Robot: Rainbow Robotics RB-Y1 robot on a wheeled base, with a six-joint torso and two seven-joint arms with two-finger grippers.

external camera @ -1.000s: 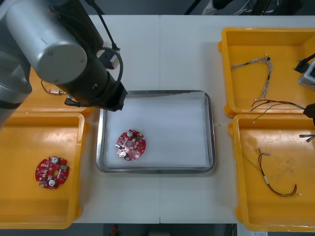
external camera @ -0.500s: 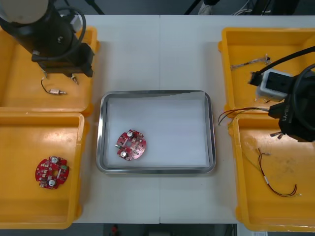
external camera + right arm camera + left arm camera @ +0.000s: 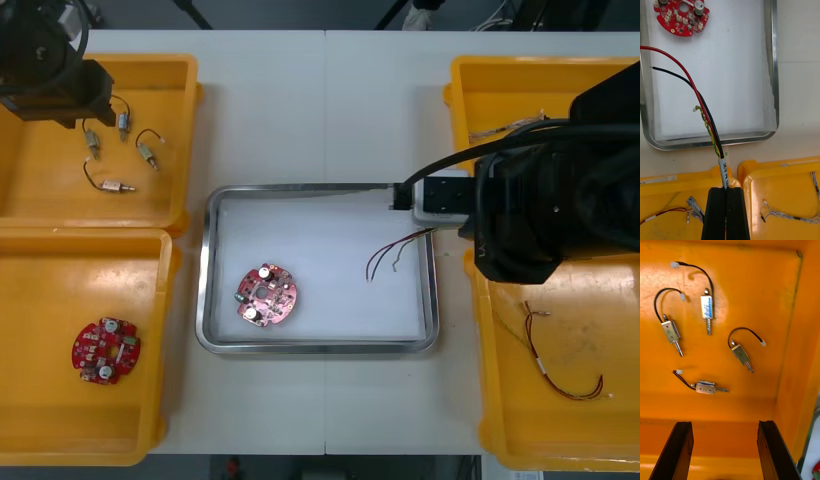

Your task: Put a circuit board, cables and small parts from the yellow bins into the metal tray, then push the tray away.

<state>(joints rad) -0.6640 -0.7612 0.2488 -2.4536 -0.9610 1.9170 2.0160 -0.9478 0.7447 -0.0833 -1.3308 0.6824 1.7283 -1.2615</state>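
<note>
Front view, right arm [image 3: 540,215]: I am seeing it reaching from above the right yellow bins [image 3: 560,440] toward the right rim of the metal tray [image 3: 320,187].
Front view, cable [image 3: 400,243]: its loose red and dark ends are hanging over the tray's white inside, near the right rim and well apart from the circuit board [image 3: 266,295] lying in the tray's left half.
Front view, left arm [image 3: 45,65]: it is hovering over the far left bin [image 3: 40,195], where the small metal parts [image 3: 120,186] are lying.
Right wrist view, right gripper [image 3: 726,210]: its fingers are pinching together on the cable's white-sleeved end, which is sitting just outside the tray's rim, above the bins' edges.
Right wrist view, cable axis: the wires are running straight away from the fingertips, across the rim and out over the tray, heading roughly toward the board.
Right wrist view, next move: I am judging that the hand needs carrying further along that same line before letting go, or the sleeved end may drop on the rim.
Left wrist view, left gripper [image 3: 724,453]: its fingers are standing wide apart, holding nothing.
Left wrist view, parts: four are lying on the bin floor ahead of the fingertips. The nearest part [image 3: 709,387] is lying crosswise, its length running from one finger toward the other.
Arm nearer: the right for the tray, the left for the parts.
</note>
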